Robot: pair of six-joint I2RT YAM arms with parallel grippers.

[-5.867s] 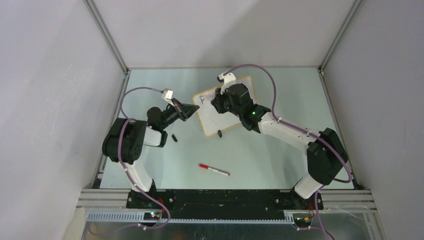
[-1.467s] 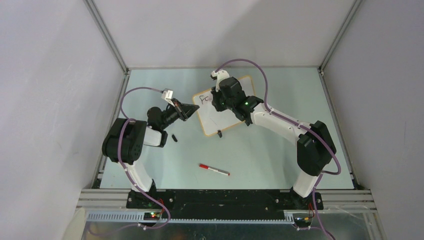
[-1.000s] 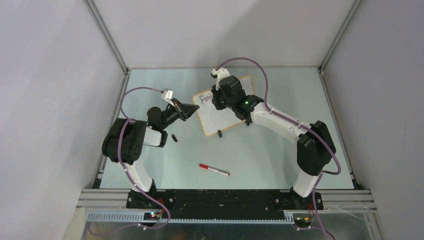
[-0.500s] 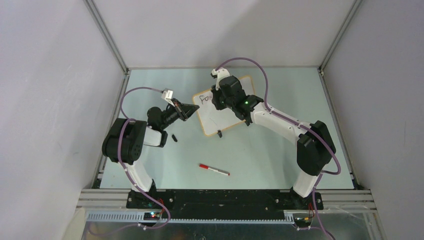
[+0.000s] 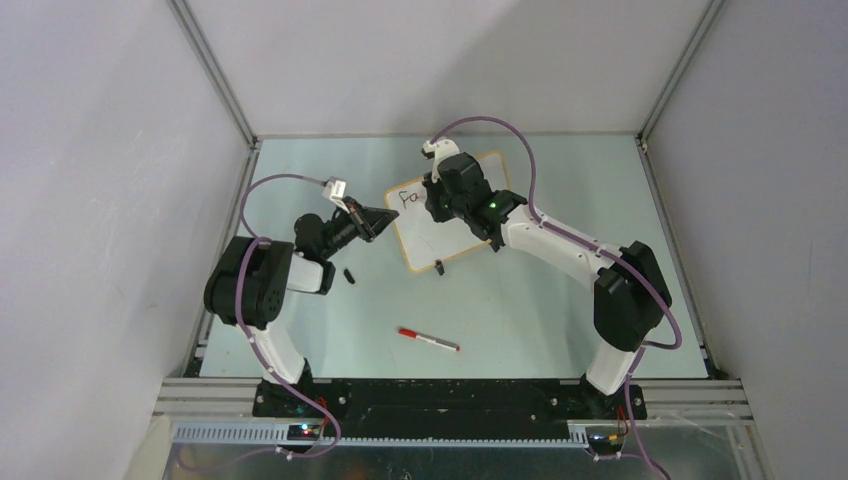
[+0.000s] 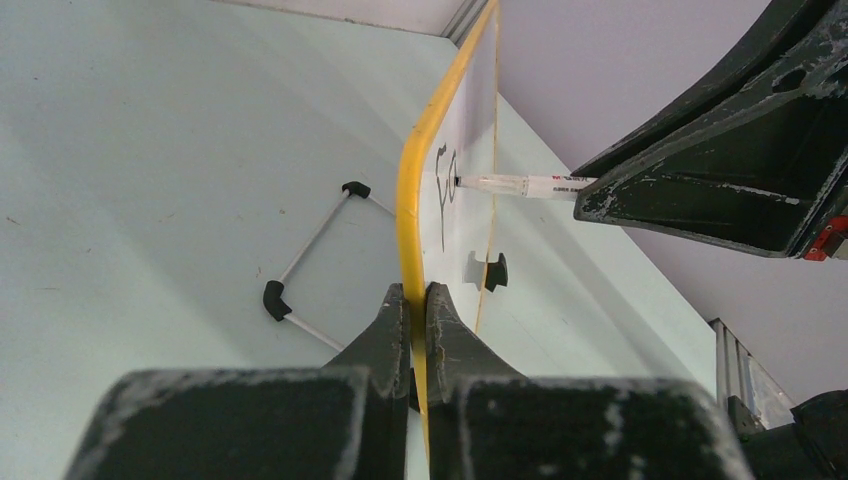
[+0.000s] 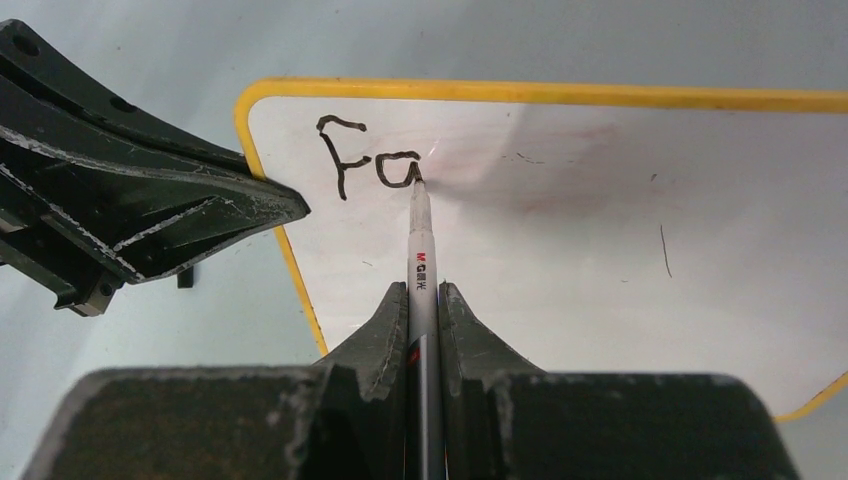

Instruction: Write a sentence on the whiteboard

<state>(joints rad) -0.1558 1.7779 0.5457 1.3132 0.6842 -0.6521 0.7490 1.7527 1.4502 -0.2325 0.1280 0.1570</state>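
**Writing in progress.** The sentence reads "Fa" in thin black strokes. It sits in the corner of the whiteboard just ahead of your right tool and slightly to its left. The rest of the glossy white face stretches away to that tool's right, bare apart from a few faint marks. Your right tool is clenched on the barrel of a marker, which points straight out from between the fingers. Its tip touches the board at the foot of the "a". Your left tool is clenched on the board's yellow-orange frame close to the lettered corner, with one finger on each face and the board seen edge-on between them. In the left wrist view, a thin wire leg with black ends lies on the counter to the left of that tool. A black clip foot sits on the board's edge to its right. A red-capped pen lies on the counter well behind both tools, toward the arm bases. A small black cap lies just behind your left tool, beside that arm.
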